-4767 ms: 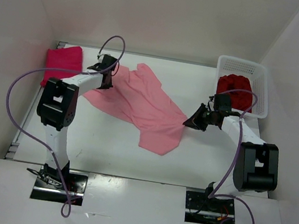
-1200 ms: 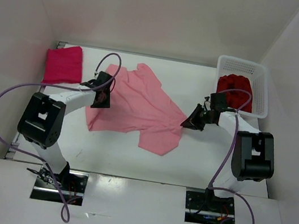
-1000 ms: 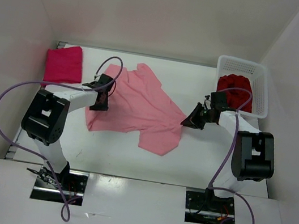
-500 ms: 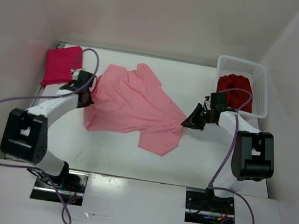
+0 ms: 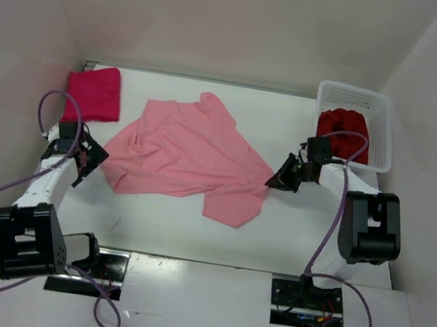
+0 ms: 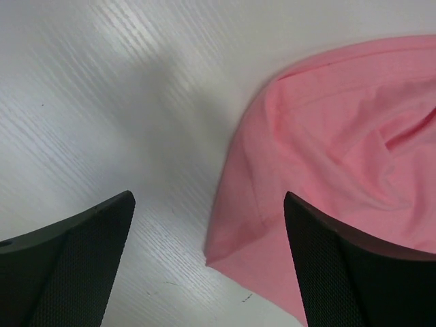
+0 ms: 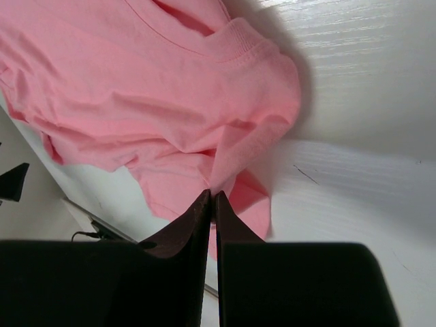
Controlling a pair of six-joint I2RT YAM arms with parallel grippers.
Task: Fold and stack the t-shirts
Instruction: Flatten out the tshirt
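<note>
- The left gripper (image 5: 85, 160) stands with its jaws wide apart and nothing held between them. On the left wrist view bare table (image 6: 102, 82) and a corner of the salmon pink t-shirt show in the gap.
- The right gripper (image 5: 279, 178) has its jaws pressed nearly together. On the right wrist view they appear to pinch a bunched fold of the salmon pink t-shirt (image 7: 136, 88) at its edge.
- That salmon pink t-shirt (image 5: 195, 155) lies opened out and wrinkled in the middle of the table, not yet folded. Its long axis runs roughly left to right between the two grippers.
- Its near-left corner lies just beside the left gripper, toward the table's middle. On the left wrist view the corner sits low in the picture, closer to the right-hand finger than to the other.
- The left arm is therefore the nearer one to that free corner, and a short reach toward the centre should bring the open jaws around it. The right arm appears already to have the opposite edge.
- The magenta t-shirt (image 5: 93, 94) lies folded at the far left, apart from the pink one.
- The crimson t-shirt (image 5: 343, 130) sits bunched in the white basket (image 5: 383, 145) at the far right.
</note>
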